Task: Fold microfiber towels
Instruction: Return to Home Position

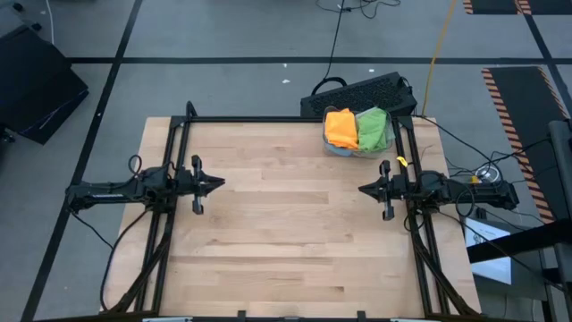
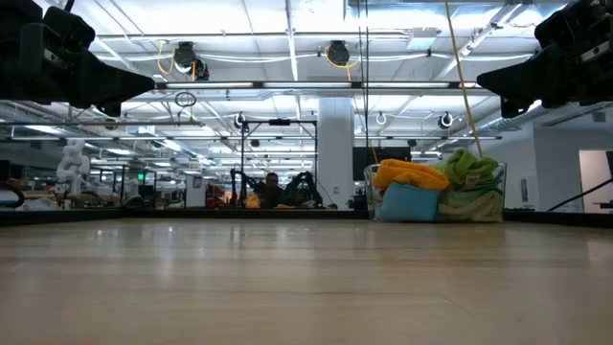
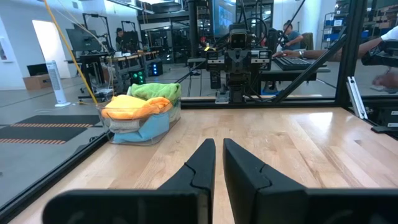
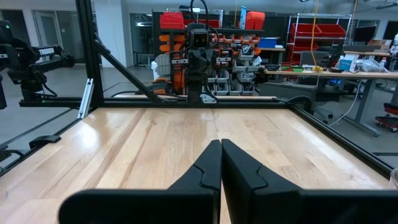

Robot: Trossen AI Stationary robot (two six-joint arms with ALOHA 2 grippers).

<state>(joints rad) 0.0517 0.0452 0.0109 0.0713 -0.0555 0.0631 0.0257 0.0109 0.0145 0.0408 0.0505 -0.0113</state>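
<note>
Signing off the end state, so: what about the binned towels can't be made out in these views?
- Towel count: in the high view the orange towel and lime green towel cover whatever lies under them.
- Lower layers: the low view shows a blue towel and pale green towel through the transparent bin; anything behind them is hidden.
- Tags: too small in every view.
- Left gripper and right gripper wait shut at the sides.

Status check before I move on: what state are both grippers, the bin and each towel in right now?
Left gripper: shut, empty, above the table's left side.
Right gripper: shut, empty, above the table's right side.
Transparent bin: upright at the far right corner, filled above its rim.
Orange towel: folded, on top in the bin.
Lime green towel: bunched, on top beside the orange one.
Blue towel: folded, under the orange one.
Sage green towel: under the lime green one.
</note>
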